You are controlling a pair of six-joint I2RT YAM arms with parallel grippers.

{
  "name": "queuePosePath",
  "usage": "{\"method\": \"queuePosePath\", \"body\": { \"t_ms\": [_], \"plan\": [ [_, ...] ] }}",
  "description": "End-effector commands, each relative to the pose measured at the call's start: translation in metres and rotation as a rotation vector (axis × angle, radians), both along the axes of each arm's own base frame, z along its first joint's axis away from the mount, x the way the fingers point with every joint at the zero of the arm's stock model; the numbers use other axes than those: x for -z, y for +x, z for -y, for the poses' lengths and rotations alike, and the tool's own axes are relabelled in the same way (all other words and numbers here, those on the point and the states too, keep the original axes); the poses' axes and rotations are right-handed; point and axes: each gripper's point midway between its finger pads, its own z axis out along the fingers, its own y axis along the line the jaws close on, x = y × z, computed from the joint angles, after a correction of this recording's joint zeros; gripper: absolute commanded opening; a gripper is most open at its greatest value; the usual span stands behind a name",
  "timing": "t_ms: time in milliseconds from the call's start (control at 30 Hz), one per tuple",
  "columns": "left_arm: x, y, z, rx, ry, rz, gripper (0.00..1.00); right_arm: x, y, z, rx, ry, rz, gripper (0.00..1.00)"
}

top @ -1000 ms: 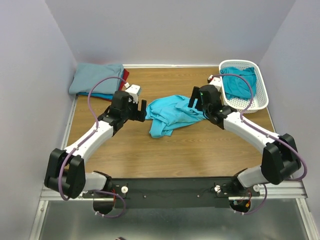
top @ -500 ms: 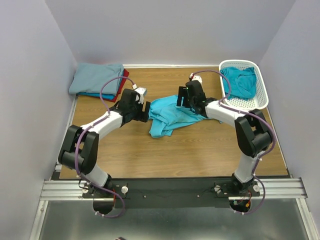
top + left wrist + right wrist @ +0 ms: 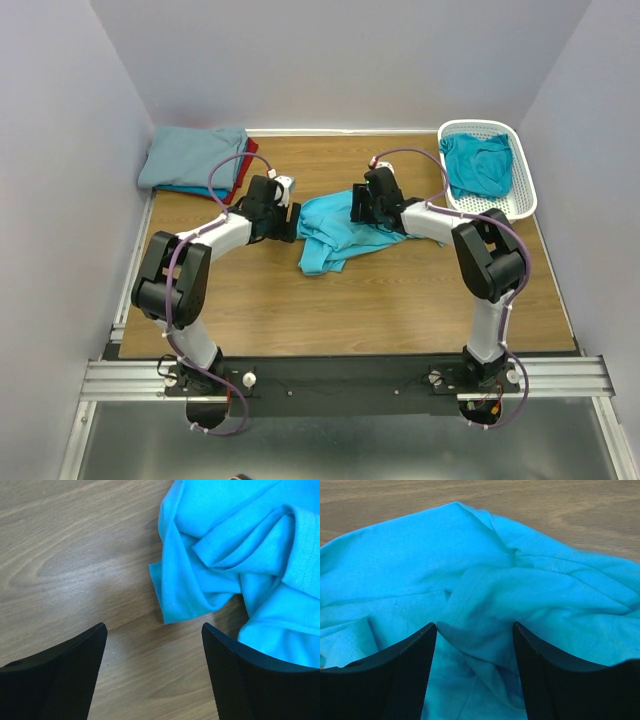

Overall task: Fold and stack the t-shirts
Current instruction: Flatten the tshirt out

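The turquoise tee (image 3: 338, 236) is lying crumpled in a loose heap mid-desk, and it sits right by our two sets of jaws. The right jaws are down over its middle, towards the back. They're apart, and in the right wrist view a thick hemmed fold of the cloth runs up through the gap between the two fingers (image 3: 395, 680). We can't tell if the pads actually touch it. The left jaws are at the heap's left edge, also spread wide with nothing in them. Bare wood of the desk (image 3: 75, 555) shows between them, a pointed corner of the tee lies just ahead of them, and more cloth bunches by the right-hand finger.

Further out, beyond and to the left of the left jaws, there's a folded pile in the back corner. It has a grey-blue tee (image 3: 195, 153) on top, a red tee (image 3: 251, 152) peeking out at the side and a blue tee (image 3: 205, 191) showing underneath. Off to the right of the right jaws sits the white basket (image 3: 521, 203), with a teal tee (image 3: 478, 166) bundled inside it.
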Motion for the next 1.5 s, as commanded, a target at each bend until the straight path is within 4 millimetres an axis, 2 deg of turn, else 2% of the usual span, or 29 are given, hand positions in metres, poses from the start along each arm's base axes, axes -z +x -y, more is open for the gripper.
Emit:
{"method": "queuePosePath", "body": {
  "t_ms": [0, 200, 333, 467, 567, 633, 700, 767, 800, 900, 1033, 1133, 1167, 1233, 1267, 1333, 1400, 1433, 1467],
  "plan": [
    [0.0, 0.004, 0.003, 0.006, -0.012, -0.001, 0.78, 0.0, 0.009, -0.005, -0.01, 0.008, 0.009, 0.67],
    [0.004, 0.004, 0.01, 0.024, -0.04, -0.012, 0.76, -0.003, 0.008, -0.007, -0.016, 0.024, 0.008, 0.61],
    [0.004, 0.01, 0.013, 0.027, -0.053, -0.013, 0.7, -0.002, 0.006, -0.006, -0.019, 0.024, 0.005, 0.59],
    [0.007, 0.007, 0.017, 0.04, -0.068, -0.024, 0.68, -0.004, 0.005, -0.004, -0.01, 0.021, 0.008, 0.59],
    [0.008, 0.008, 0.021, 0.057, -0.082, -0.027, 0.63, -0.003, 0.005, -0.007, -0.018, 0.031, 0.002, 0.59],
    [0.008, 0.01, 0.023, 0.061, -0.085, -0.024, 0.57, -0.002, 0.003, -0.01, -0.028, 0.042, -0.006, 0.56],
    [0.01, 0.01, 0.025, 0.072, -0.094, -0.032, 0.43, 0.001, -0.003, -0.01, -0.034, 0.048, -0.019, 0.51],
    [0.011, 0.008, 0.028, 0.084, -0.106, -0.04, 0.36, -0.003, -0.005, -0.008, -0.031, 0.054, -0.017, 0.48],
    [0.011, 0.008, 0.029, 0.086, -0.115, -0.04, 0.25, -0.003, -0.007, -0.008, -0.031, 0.055, -0.017, 0.43],
    [0.011, 0.005, 0.034, 0.105, -0.137, -0.052, 0.13, -0.013, -0.008, -0.009, -0.038, 0.071, -0.005, 0.31],
    [0.006, 0.009, 0.026, 0.077, -0.097, -0.036, 0.0, -0.031, -0.01, -0.01, -0.052, 0.093, 0.024, 0.13],
    [-0.022, 0.018, 0.015, 0.043, -0.051, 0.042, 0.0, -0.053, -0.011, -0.007, -0.049, 0.105, 0.066, 0.03],
    [-0.043, 0.026, 0.002, -0.001, -0.002, 0.114, 0.0, -0.058, -0.011, -0.006, -0.047, 0.102, 0.076, 0.01],
    [-0.066, 0.031, -0.014, -0.058, 0.052, 0.186, 0.0, -0.077, -0.013, -0.002, -0.04, 0.107, 0.111, 0.0],
    [-0.086, 0.031, -0.026, -0.098, 0.077, 0.244, 0.0, -0.082, -0.014, 0.0, -0.037, 0.103, 0.121, 0.0],
    [-0.111, 0.029, -0.038, -0.141, 0.103, 0.312, 0.0, -0.102, -0.016, 0.004, -0.033, 0.102, 0.151, 0.0],
    [-0.125, 0.027, -0.052, -0.185, 0.145, 0.346, 0.0, -0.126, -0.018, 0.012, -0.02, 0.09, 0.189, 0.0],
    [-0.145, 0.026, -0.067, -0.253, 0.18, 0.398, 0.0, -0.136, -0.019, 0.015, -0.012, 0.086, 0.208, 0.0],
    [-0.153, 0.023, -0.075, -0.282, 0.198, 0.422, 0.0, -0.145, -0.02, 0.019, -0.004, 0.078, 0.225, 0.0]
  ]
}}
